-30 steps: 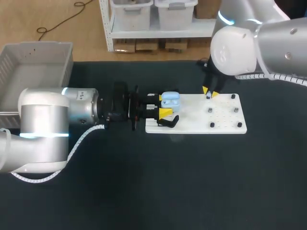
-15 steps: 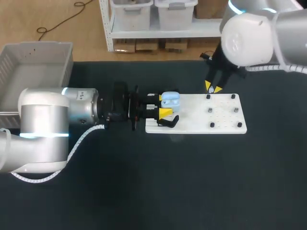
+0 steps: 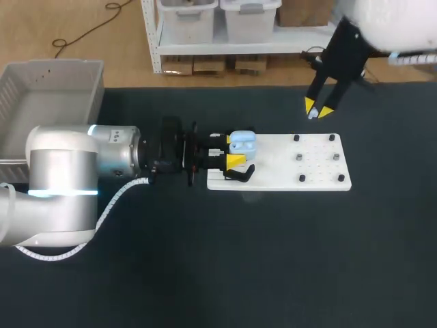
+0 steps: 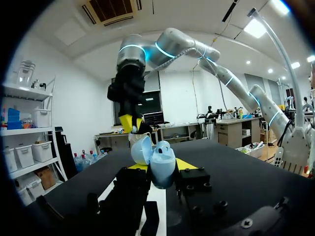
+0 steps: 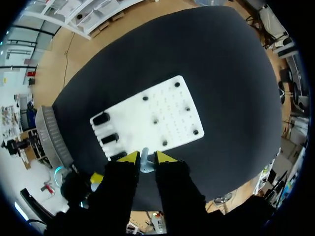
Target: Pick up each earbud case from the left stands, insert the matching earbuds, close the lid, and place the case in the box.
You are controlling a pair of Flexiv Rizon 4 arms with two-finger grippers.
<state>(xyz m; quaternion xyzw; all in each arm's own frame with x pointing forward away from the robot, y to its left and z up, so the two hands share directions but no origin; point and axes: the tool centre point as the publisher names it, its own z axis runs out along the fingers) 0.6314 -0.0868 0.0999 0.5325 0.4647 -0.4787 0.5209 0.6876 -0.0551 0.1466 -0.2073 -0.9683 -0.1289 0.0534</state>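
Head view: left claw [image 3: 234, 150] clamps light-blue case [image 3: 242, 142] from both sides, lid open, at left end of white board [image 3: 287, 167]. Right claw [image 3: 319, 111] past board's far edge, pinching small earbud [image 3: 312, 115]. Grey box [image 3: 54, 85] far left.
Left wrist view: case [image 4: 162, 169] between yellow tips, lid [image 4: 141, 150] raised; contents unclear.
Right wrist view: earbud [image 5: 144, 165] nipped between narrow-set fingers, above board [image 5: 152, 118].

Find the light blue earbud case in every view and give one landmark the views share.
Head view: earbud case, lid open, held by the left gripper at the left end of the white board.
Left wrist view: right ahead, upright between its own yellow tips.
Right wrist view: not discernible; the right gripper holds an earbud in its jaws above the board.
Landmark: the white board, in all three views.
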